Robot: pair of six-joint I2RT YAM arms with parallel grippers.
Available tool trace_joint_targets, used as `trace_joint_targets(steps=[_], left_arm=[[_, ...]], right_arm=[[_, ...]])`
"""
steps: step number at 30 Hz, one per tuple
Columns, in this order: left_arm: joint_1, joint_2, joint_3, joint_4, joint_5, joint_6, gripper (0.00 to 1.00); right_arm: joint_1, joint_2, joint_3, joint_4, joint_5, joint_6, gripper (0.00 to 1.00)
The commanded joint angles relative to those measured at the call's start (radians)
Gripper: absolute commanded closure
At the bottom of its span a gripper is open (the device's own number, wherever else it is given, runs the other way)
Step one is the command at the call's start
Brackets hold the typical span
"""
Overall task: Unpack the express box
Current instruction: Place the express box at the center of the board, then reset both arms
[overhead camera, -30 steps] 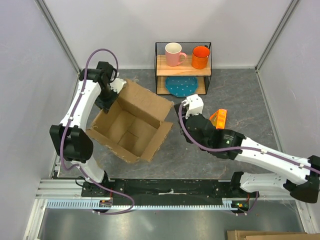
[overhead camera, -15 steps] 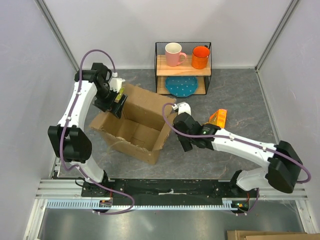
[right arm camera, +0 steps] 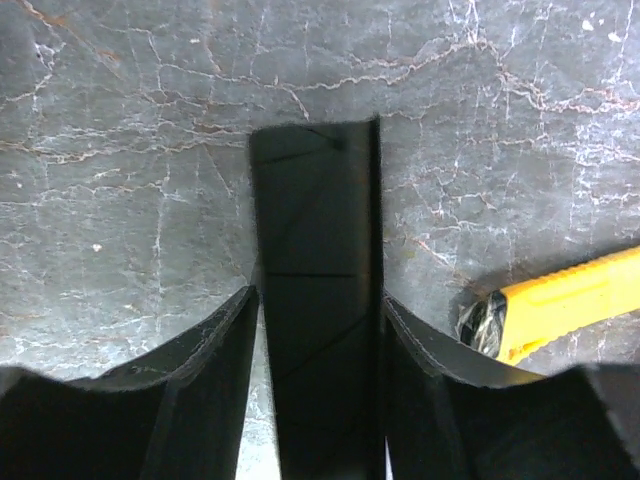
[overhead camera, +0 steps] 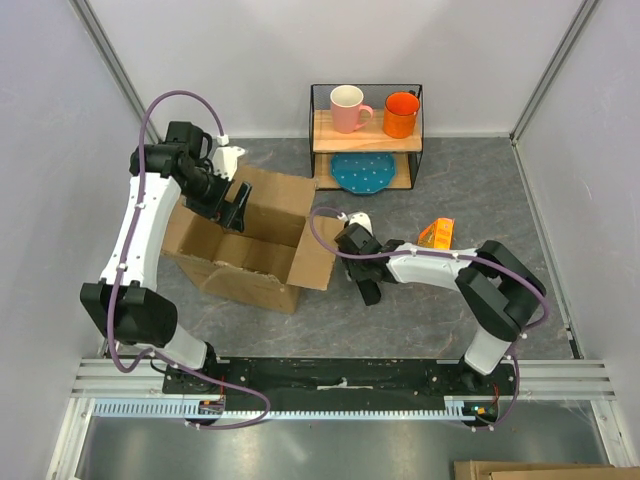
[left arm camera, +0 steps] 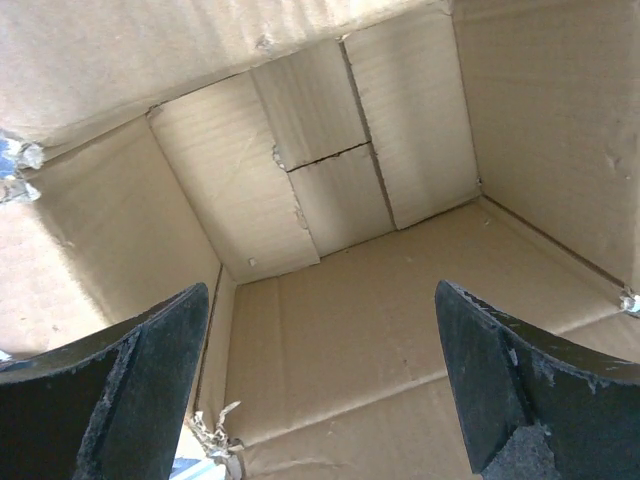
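Grey marbled tabletop (overhead camera: pixel 450 310) between white walls, shown from above and from both wrists.

**Express box** (overhead camera: pixel 250 250): on the table left of centre, with its mouth open and turned upward and its flaps spread. The left wrist view shows only bare cardboard inside.

**Left gripper** (left arm camera: pixel 320 290): poised at the box mouth, jaws spread wide and holding nothing.

**Right gripper** (right arm camera: pixel 318 295): low over the table just right of the box, with a black block (right arm camera: pixel 315 200) lying between its jaws. Both fingers sit against or very near the block's sides. Whether they pinch it or have let go cannot be told from this angle.

**Yellow knife** (right arm camera: pixel 570 300): on the table near the block.

**Wire shelf** (overhead camera: pixel 366 135): at the far wall, carrying a pink mug (overhead camera: pixel 348 108), an orange mug (overhead camera: pixel 401 113) and a blue plate (overhead camera: pixel 363 172), well apart from both arms.

Hazards, as judged:
- (a) The wide left fingers stand close to the box walls. A lift that is not straight could snag a wall or flap and drag or tip the light box.
- (b) The right wrist is just beside the box's right flap, so a swing leftward could shove it.
- (c) If the right jaws part unevenly, or rise while one finger rubs the block, the block may be pulled along or flicked toward the knife.
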Motion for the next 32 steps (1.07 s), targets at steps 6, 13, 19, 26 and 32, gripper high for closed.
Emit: trace_joint_targets(steps=[6,13,19,26,32], left_arm=[[0.008,-0.060,0.034,-0.121,0.194,0.019,0.01],[0.009,-0.115,0.135,-0.072,0.367,0.021,0.01],[0.009,-0.285,0.005,0.261,0.371,-0.093,0.01],[0.009,-0.336,-0.090,0.371,0.265,-0.125,0.01],[0.015,-0.405,-0.182,0.453,0.156,-0.133,0.01]], right_arm=[[-0.008,-0.045,0.072,0.036,0.020,-0.010,0.02],[-0.008,-0.255,0.150,-0.056,0.001,-0.032,0.02],[-0.008,-0.391,0.227,-0.151,-0.029,-0.058,0.02],[-0.009,-0.480,0.186,-0.155,-0.052,-0.058,0.02],[-0.009,-0.514,0.147,-0.124,-0.046,-0.078,0.02]])
